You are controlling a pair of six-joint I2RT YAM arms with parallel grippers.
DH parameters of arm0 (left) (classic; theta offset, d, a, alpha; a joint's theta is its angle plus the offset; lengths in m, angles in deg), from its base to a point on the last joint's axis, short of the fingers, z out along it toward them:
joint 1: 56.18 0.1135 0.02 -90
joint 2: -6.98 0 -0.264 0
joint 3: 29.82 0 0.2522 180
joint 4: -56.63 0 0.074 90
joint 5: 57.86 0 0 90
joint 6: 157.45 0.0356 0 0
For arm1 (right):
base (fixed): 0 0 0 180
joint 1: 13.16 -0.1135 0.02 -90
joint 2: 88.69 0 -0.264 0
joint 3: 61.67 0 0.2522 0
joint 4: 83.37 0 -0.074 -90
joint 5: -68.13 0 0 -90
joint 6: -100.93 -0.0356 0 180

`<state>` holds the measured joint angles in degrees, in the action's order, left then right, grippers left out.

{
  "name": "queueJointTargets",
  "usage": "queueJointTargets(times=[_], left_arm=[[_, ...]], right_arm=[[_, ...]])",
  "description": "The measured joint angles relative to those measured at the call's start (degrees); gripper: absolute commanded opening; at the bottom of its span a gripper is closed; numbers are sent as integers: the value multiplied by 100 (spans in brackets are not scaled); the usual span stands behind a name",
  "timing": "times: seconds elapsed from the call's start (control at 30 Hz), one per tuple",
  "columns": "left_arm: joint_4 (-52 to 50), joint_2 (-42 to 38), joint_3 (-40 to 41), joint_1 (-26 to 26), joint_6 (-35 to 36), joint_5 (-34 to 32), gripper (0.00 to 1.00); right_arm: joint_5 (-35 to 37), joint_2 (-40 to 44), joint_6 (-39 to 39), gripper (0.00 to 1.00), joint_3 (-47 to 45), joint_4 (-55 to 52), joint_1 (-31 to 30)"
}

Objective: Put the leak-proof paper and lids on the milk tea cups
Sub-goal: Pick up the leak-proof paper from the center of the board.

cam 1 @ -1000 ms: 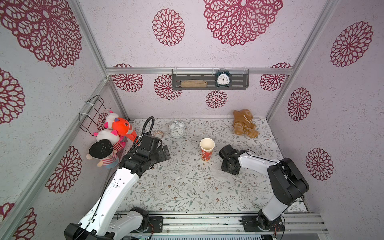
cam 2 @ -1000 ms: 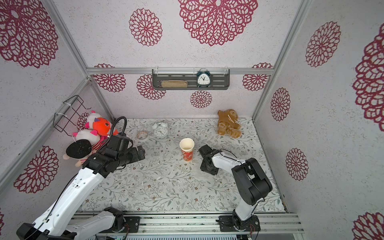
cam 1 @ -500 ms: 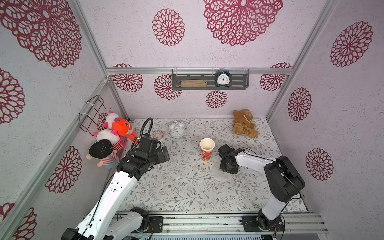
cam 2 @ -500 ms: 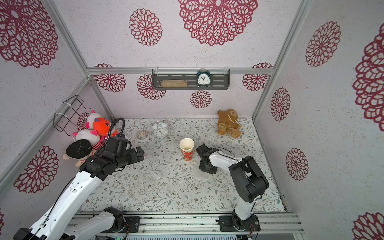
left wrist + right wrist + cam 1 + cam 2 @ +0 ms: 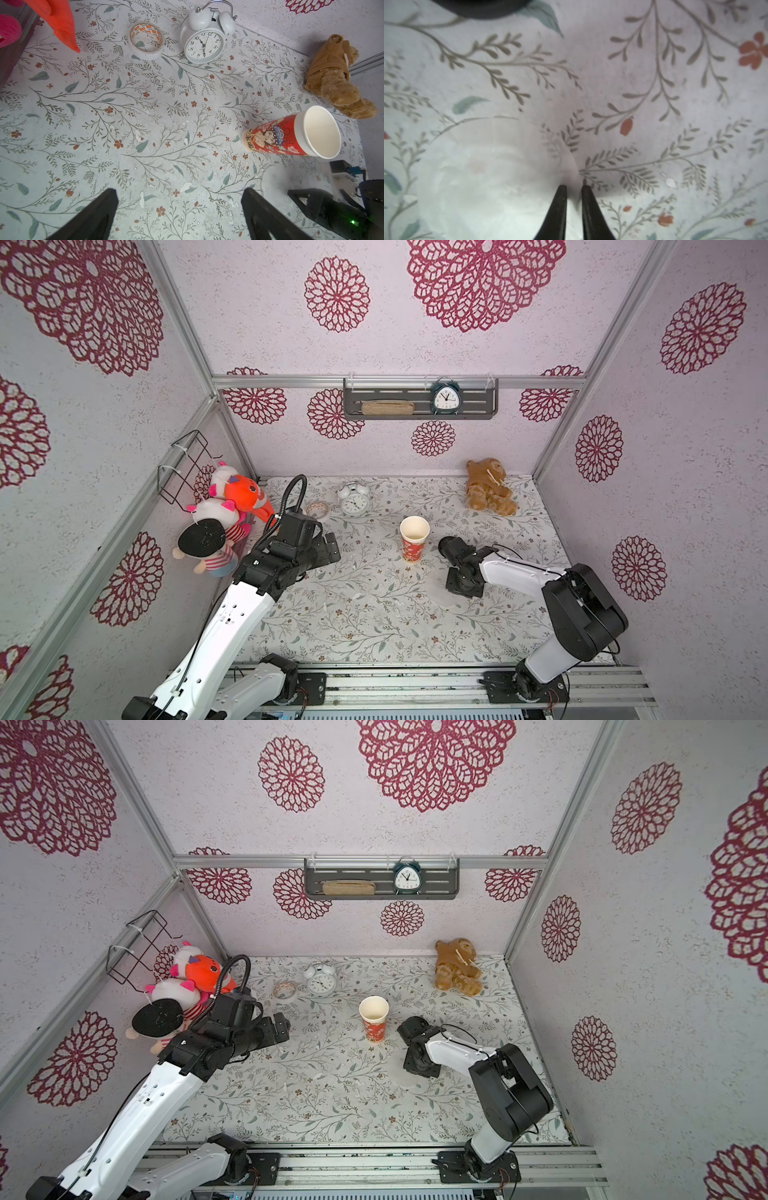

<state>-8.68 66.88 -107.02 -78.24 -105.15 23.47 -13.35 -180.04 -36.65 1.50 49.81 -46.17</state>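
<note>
Leaves and small red flowers are printed all over the worktop (image 5: 353, 626), and big dark-red flower shapes are seen on the walls. Low over this surface the right end effector (image 5: 573, 188) is pointed down, and its two black fingers (image 5: 558, 207) are pulled almost together. The thin edge of the leak-proof paper (image 5: 488, 176) is caught in the small gap between them. The rest of that round, see-through white sheet is laid flat on the worktop, so the leaves can be seen through it. It has not yet been put on the milk tea cup (image 5: 413, 541). The cup is stood upright near the paper but apart from it. Red pictures are shown on its outside and its cream inside is open at the top. On the other side of the cup, well apart from it, the left end effector (image 5: 179, 193) is held above the worktop. Its fingers are spread wide and nothing is held in it. Farther back, a white alarm clock (image 5: 353, 501) is stood with a roll of tape (image 5: 318, 510) just beside it. A brown teddy bear (image 5: 486, 489) is slumped in the far right corner. Soft toys (image 5: 232, 497) are piled against the left wall. A grey shelf (image 5: 473, 406) is fixed to the back wall, and a dark clock (image 5: 445, 398) is kept on it.
</note>
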Motion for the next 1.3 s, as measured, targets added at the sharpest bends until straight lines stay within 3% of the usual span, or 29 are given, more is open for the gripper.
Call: queueJointTargets(times=[0.03, 0.53, 0.63, 0.9, 1.1, 1.3], left_arm=[[2, 0, -26, -20, 2, 28, 97], [0, 2, -85, -442, 20, 190, 97], [63, -2, -149, -546, 114, 442, 97], [671, -210, -166, -634, 321, 1204, 100], [1075, -219, -446, -640, 428, 1690, 100], [1360, -96, -597, -645, 461, 1873, 100]], right_arm=[[7, 59, 24, 0, -57, -46, 0], [-153, 1062, 450, 0, -295, -472, 72], [-168, 1624, 734, 0, 166, -957, 109], [-267, 2721, 1526, 0, 2511, -2221, 149], [-855, 2446, 1834, 0, 3742, -2389, 155], [-1862, 1534, 1799, 0, 3969, -1635, 160]])
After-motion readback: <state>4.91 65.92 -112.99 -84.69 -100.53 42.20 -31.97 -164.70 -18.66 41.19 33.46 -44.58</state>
